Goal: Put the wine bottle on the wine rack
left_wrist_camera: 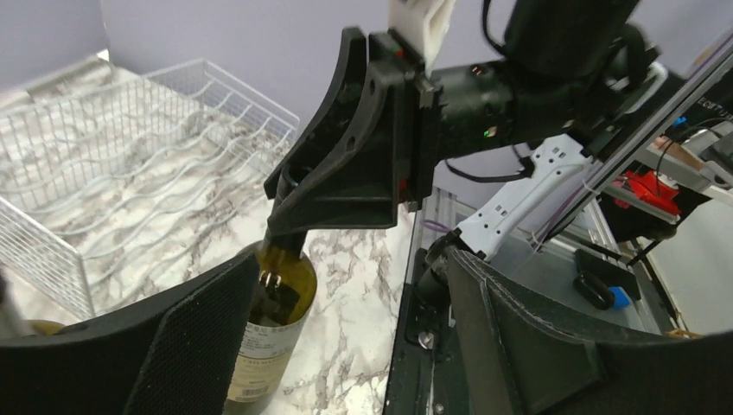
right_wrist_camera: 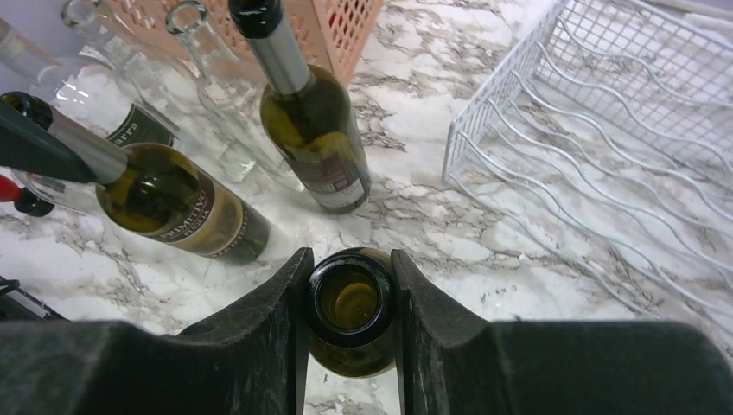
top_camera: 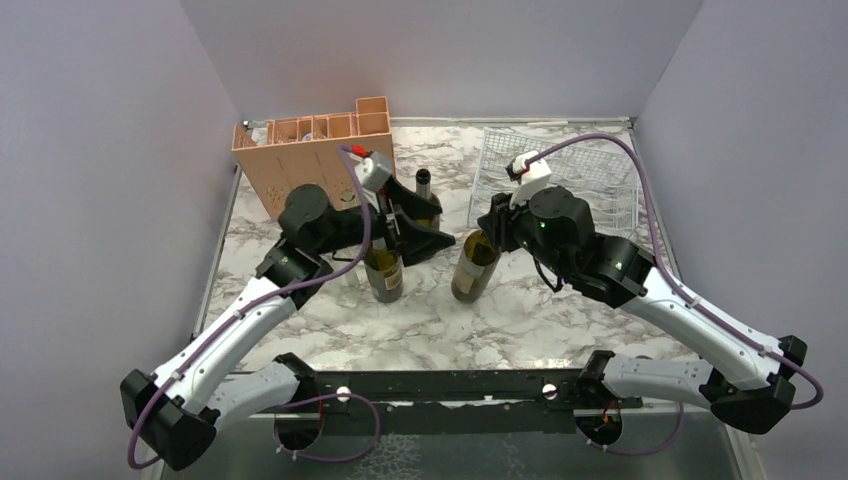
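Fingers [right_wrist_camera: 259, 337] of the right gripper [right_wrist_camera: 350, 285] are closing on the open mouth of the wine bottle [right_wrist_camera: 346, 361], one on each side of the neck and touching the glass, so the jaws are gripping it at the very top. The bottle is standing upright on the marble table [top_camera: 450, 330], about mid-table, near the front left corner of the wine rack [top_camera: 560, 175] but apart from it; it is not yet on the rack. Just beside it, the left gripper [top_camera: 400, 235] is hanging with its jaws spread wide and holding nothing, next to a second bottle [top_camera: 383, 272]; whether it is touching that bottle's neck cannot be told. Farther back a third bottle [top_camera: 424, 190] is standing upright, and an orange crate [top_camera: 315, 165] is sitting at the far left. The rack is lying at the far right. Risks, as judged: the hold is bearing only on smooth glass at the rim, so the bottle may be slipping or swinging once lifted; tipping it flat for a cradle is likely adding to that. A low carry could be catching the rack's front wire wall. The two grippers are working close together, so a sideways sweep could be striking the left arm or toppling the neighbouring bottles.
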You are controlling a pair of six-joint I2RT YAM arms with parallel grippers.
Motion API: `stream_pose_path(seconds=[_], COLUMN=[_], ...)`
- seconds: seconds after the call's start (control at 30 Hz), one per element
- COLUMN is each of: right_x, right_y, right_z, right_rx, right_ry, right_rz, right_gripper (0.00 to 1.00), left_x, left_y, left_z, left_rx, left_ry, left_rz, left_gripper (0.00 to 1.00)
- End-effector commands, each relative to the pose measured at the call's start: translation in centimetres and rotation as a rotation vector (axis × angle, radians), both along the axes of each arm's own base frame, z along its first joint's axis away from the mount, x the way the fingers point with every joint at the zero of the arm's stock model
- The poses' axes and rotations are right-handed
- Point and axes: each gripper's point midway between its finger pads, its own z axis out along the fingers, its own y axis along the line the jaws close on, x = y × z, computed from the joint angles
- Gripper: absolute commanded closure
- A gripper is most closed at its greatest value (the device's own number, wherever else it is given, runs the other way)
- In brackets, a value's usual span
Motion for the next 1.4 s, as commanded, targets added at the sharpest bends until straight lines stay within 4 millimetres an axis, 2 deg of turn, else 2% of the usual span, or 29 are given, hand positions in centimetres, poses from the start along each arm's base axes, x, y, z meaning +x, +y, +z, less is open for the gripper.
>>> stream_pose_path(seconds=[0.0,0.13,0.33,0.47,0.6,0.87,0.97,1.27,1.37], right_x=[-0.4,-1.4,-3.0,-4.0,-4.8,-6.1,-6.6,-7.5,-7.6], right_y=[-2.0,-3.1,-4.1,-4.7,-5.1,-5.0,-4.8,-3.9,-3.9], right_z=[2.5,2.6,3.9,5.2,6.5,8.8,9.5,10.4,10.4], right_rx=[0.123,0.159,0.228,0.268,0.323,0.391,0.405,0.453,0.460], right_ry=[-0.011,0.016,0.025,0.006,-0.013,-0.035,-0.043,-0.053,-0.048], right_rz=[-0.107,-0.123,-0.098,-0.072,-0.050,0.021,0.056,0.131,0.132], right_gripper=[0.99,0.99,0.99,0.99,0.99,0.99,0.99,0.99,0.99], left_x=[1.5,1.6,0.8,0.1,-0.3,-1.4,-2.0,-3.3,-3.1], left_y=[-2.1,-4.9,-8.7,-10.0,-10.2,-10.4,-10.8,-12.0,-12.2], left_z=[-1.2,-4.7,-10.4,-13.6,-15.9,-18.9,-19.4,-18.0,-17.9], left_rx=[0.012,0.088,0.250,0.317,0.326,0.293,0.282,0.165,0.147], left_ry=[-0.071,-0.047,-0.115,-0.138,-0.132,-0.219,-0.254,-0.313,-0.331], left_rz=[0.114,0.137,0.190,0.116,0.093,0.029,-0.014,-0.096,-0.090], left_gripper=[0.16,0.14,0.08,0.07,0.07,0.05,0.05,0.06,0.10])
